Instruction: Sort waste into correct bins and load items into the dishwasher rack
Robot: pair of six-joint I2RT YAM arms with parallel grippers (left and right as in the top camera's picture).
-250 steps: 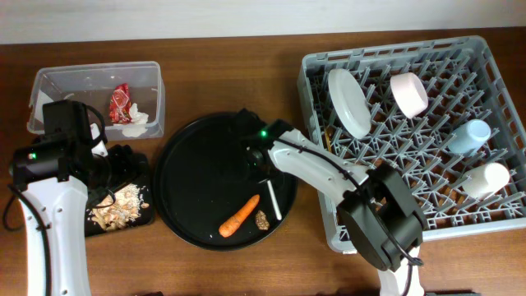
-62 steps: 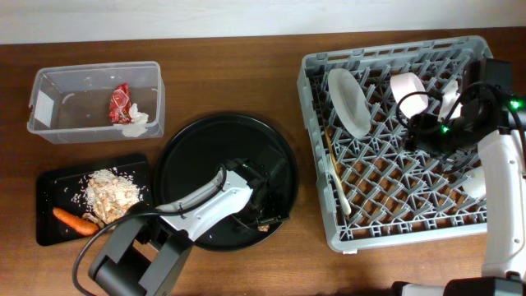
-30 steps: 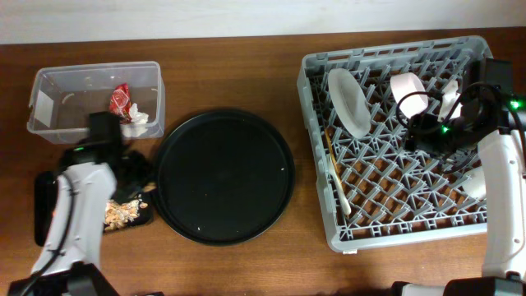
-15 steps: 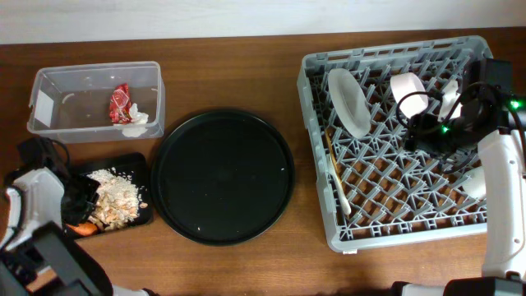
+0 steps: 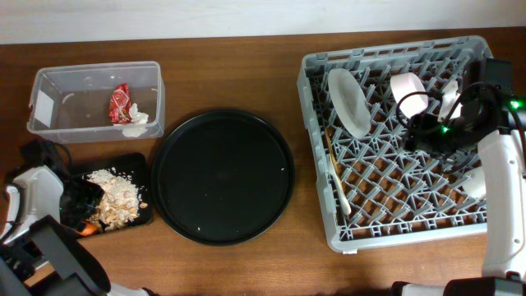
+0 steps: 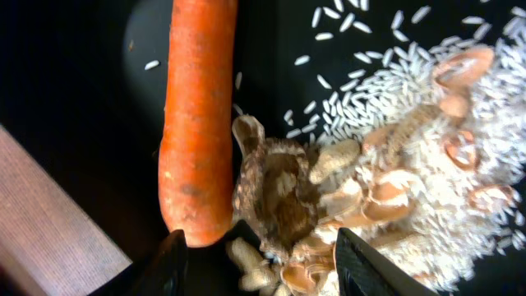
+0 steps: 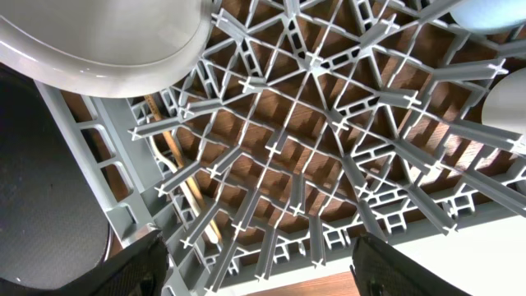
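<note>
My left gripper (image 6: pixel 265 278) is open low over the flat black tray (image 5: pixel 131 164). Just ahead of its fingers (image 6: pixel 174 263) lie the small brown lump (image 6: pixel 275 193), the orange carrot (image 6: pixel 197 123) and the rice-like scraps (image 6: pixel 427 140) with nut shells. In the overhead view the left gripper (image 5: pixel 82 205) covers most of the carrot (image 5: pixel 85 228). The clear tub (image 5: pixel 49 86) holds the red wrapper (image 5: pixel 120 103) and white tissue (image 5: pixel 138 119). My right gripper (image 7: pixel 271 279) hangs open and empty over the dishwasher rack (image 7: pixel 312 140), which holds the plate (image 5: pixel 348 101), pink bowl (image 5: pixel 408 93), wooden stick and white utensil.
The large round black tray (image 5: pixel 223 175) lies between the bins and the rack (image 5: pixel 386 205). In the right wrist view a blue cup (image 7: pixel 489 12) and a white cup (image 7: pixel 509 103) sit at the rack's right side. The right arm (image 5: pixel 493 164) spans the rack's right edge.
The left jaws have opened over the black tray, and the brown lump lies loose beside the carrot. The right arm has moved up and over the rack.
</note>
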